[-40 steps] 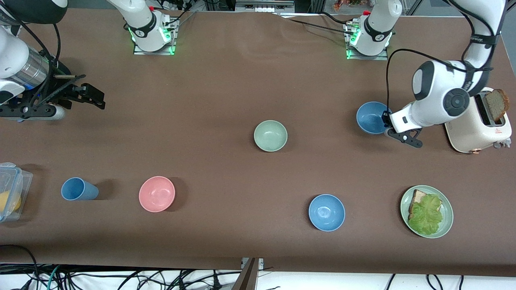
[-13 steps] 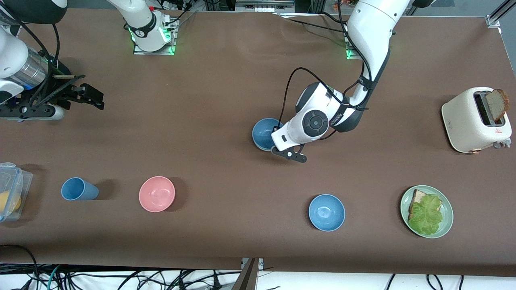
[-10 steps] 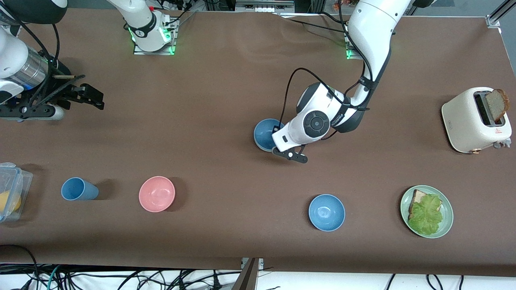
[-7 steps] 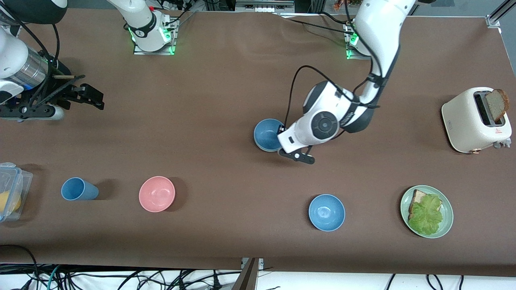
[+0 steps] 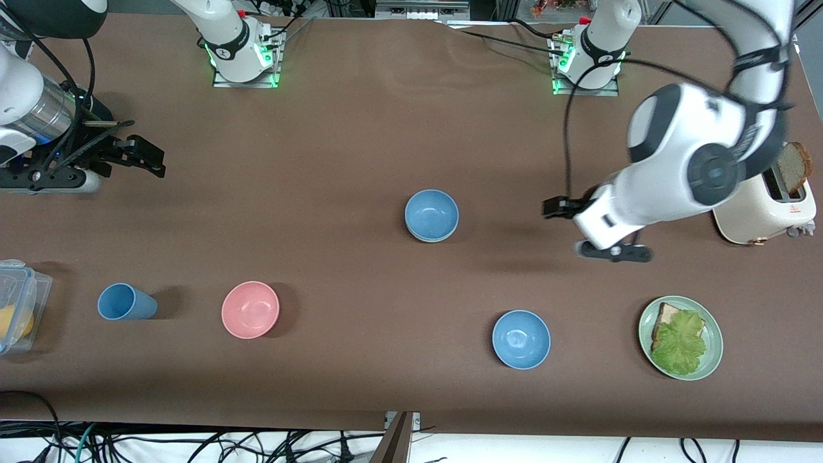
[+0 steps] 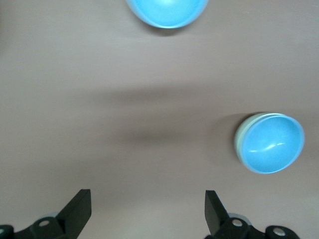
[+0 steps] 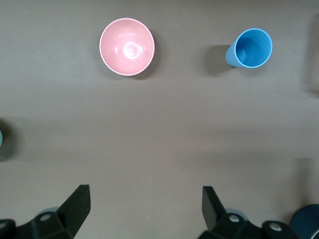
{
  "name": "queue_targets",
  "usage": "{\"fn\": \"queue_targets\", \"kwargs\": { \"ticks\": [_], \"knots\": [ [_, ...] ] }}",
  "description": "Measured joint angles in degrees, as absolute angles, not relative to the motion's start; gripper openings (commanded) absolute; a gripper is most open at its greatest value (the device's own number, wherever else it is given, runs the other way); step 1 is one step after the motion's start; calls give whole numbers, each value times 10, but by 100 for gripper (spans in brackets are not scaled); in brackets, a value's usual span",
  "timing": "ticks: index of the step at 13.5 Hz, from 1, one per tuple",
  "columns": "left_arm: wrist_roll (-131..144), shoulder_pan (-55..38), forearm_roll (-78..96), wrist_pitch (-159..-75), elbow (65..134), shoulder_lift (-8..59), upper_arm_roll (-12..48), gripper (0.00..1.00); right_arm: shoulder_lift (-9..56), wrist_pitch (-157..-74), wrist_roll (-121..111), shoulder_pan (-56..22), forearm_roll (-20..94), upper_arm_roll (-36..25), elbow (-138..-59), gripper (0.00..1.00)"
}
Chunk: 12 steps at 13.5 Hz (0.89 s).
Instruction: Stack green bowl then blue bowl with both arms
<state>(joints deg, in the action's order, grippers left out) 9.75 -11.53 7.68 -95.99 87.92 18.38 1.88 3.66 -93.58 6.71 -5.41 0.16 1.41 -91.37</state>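
**Blue bowl nested in green bowl at mid-worktop**

Brown worktop carries the whole scene. At its middle the blue bowl sits inside the green bowl, of which only a pale rim shows beneath it; the left wrist view shows that same sliver of green at the blue bowl's edge. The left gripper hangs in the air over bare worktop between the stack and the toaster, touching nothing, its fingers spread wide and released. The right gripper waits over the right arm's end of the worktop, toward the edge where the bases stand, its fingers likewise parted and empty.

Toward the edge nearest the front camera lie a second blue bowl, a pink bowl, an upright blue cup and a green plate bearing toast and lettuce. A clear container sits at the right arm's end.
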Motion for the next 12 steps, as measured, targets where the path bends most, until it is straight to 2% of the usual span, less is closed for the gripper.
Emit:
{"fn": "queue_targets", "kwargs": {
  "ticks": [6, 9, 12],
  "knots": [
    [52, -59, 12, -918, 888, 86, 20, 100, 37, -937, 67, -54, 4, 14, -913, 99],
    [5, -13, 12, -915, 927, 44, 20, 100, 37, -937, 67, -54, 7, 14, -913, 99],
    [-1, -5, 12, -927, 978, 4, 22, 100, 38, -938, 67, -54, 7, 14, -913, 99]
  ]
}}
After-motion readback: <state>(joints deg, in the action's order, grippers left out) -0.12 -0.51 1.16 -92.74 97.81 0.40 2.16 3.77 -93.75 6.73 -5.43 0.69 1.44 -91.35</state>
